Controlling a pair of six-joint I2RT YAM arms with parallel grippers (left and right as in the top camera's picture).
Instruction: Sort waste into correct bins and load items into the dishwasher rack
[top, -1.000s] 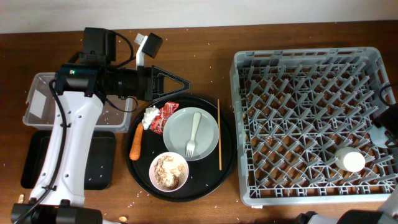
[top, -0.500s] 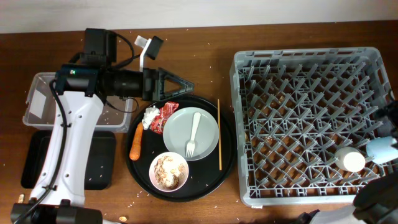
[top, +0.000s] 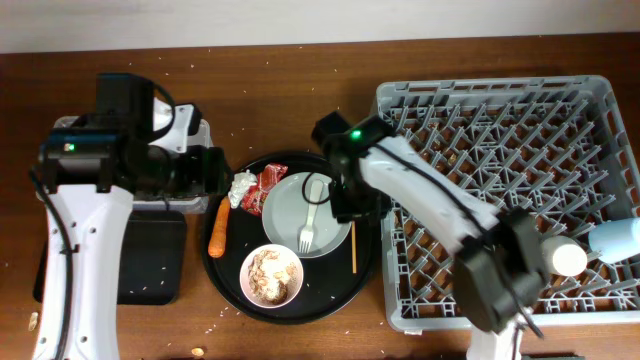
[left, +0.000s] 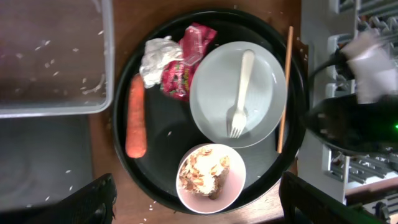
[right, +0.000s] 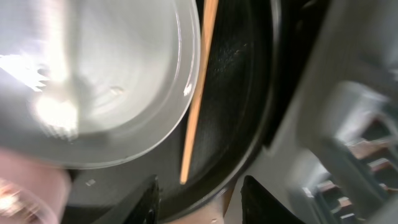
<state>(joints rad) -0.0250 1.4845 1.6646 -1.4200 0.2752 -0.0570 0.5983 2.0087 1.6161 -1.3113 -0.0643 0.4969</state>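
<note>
The round black tray (top: 365, 262) holds a pale grey plate (top: 290, 222) with a white fork (top: 311, 215) on it. It also holds a chopstick (top: 352, 215), a white bowl (top: 271, 276) of beige food scraps, a carrot (top: 217, 228), a white tissue (top: 243, 187) and a red wrapper (top: 271, 179). My left gripper (top: 205, 172) hangs open and empty above the tray (left: 196, 186). My right gripper (top: 348, 205) is open and empty low over the chopstick (right: 196, 93) beside the plate (right: 112, 74). A white cup (top: 565, 258) and a light-blue cup (top: 615, 238) are in the grey rack (top: 480, 100).
The clear tub (left: 109, 62) stands left of the round tray, mostly hidden under my left arm in the overhead view. The shallow black tray (top: 150, 255) lies in front of it. Rice grains are scattered on the wooden table. The rack's wall is close to the right of the round tray.
My right arm has swung from the rack's right edge across to the round tray, leaving the light-blue cup in the rack. My left arm has drawn back to the left.
</note>
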